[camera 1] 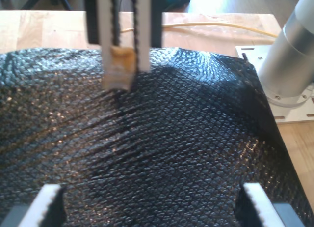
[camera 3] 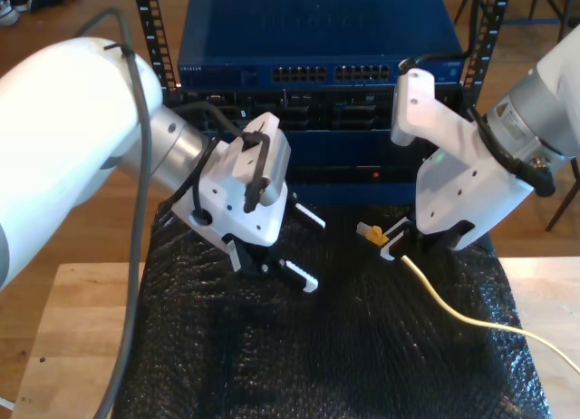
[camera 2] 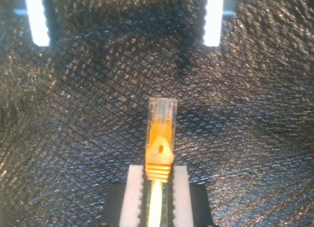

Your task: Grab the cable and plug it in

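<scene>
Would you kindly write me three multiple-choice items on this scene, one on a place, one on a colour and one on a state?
1. Where is the cable's plug?
A) between the fingers of my second end effector
B) lying on the black mat
C) in a switch port

2. What colour is the cable?
A) blue
B) yellow
C) green

3. How does my first end effector stand?
A) shut on the plug
B) shut on nothing
C) open

Answers:
1 A, the plug juts out from between those fingers.
2 B, the cable runs yellow in the exterior view.
3 C, its fingers stand wide apart with nothing between them.
</scene>
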Tool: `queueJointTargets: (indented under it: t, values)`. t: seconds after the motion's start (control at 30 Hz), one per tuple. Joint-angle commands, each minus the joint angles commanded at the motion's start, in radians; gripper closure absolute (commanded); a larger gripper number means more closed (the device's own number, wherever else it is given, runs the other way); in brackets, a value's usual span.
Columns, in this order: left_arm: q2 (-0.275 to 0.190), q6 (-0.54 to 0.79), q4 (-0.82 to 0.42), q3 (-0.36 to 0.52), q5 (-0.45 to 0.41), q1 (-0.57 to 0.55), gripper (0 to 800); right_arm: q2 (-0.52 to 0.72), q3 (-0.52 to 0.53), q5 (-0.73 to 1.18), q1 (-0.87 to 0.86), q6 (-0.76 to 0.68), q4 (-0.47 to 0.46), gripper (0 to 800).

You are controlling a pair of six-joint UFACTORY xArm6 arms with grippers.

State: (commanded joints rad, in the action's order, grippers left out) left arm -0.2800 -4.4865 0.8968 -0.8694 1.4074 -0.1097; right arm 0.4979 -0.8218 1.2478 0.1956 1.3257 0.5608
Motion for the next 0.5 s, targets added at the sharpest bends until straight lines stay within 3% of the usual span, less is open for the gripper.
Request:
queueJointTargets:
  t: [0.5]
  values:
    - [0.005,0.002,0.061,-0.040,0.000,-0.002,0,0.002,-0.003,0.002,-0.012,0.000,0.028,798]
